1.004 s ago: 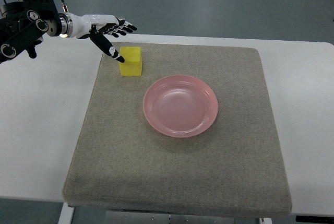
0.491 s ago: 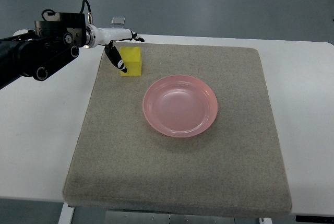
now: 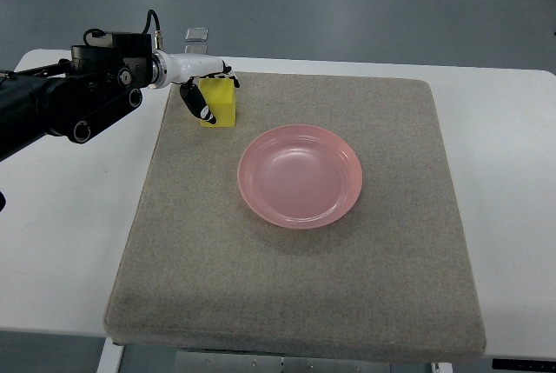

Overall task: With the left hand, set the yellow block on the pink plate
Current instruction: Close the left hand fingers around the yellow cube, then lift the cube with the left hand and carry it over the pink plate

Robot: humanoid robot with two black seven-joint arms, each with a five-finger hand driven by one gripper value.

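**Left hand closing in on the yellow block**

From where I stand, the left hand (image 3: 204,86) has reached in from the left and sits right at the yellow block (image 3: 219,102), which rests on the grey mat (image 3: 295,303) at its far left corner. A dark-tipped thumb (image 3: 201,109) lies against the block's left face, and the other fingers curl over its far top edge. They look wrapped about the block, though I cannot say whether the hold is firm; the block appears to sit flat on the mat, not lifted.

The pink plate (image 3: 300,176) lies near the middle of the mat, to the right of the block and nearer to me, apart from it and with nothing on it.

So the step in hand is the grasp. Next, I reckon, the fingers must pinch the block securely, raise it clear of the mat, carry it right and toward the near side, and set it down inside the plate's rim.

The right hand is nowhere to be seen. I can read no brand, label or writing on anything here.
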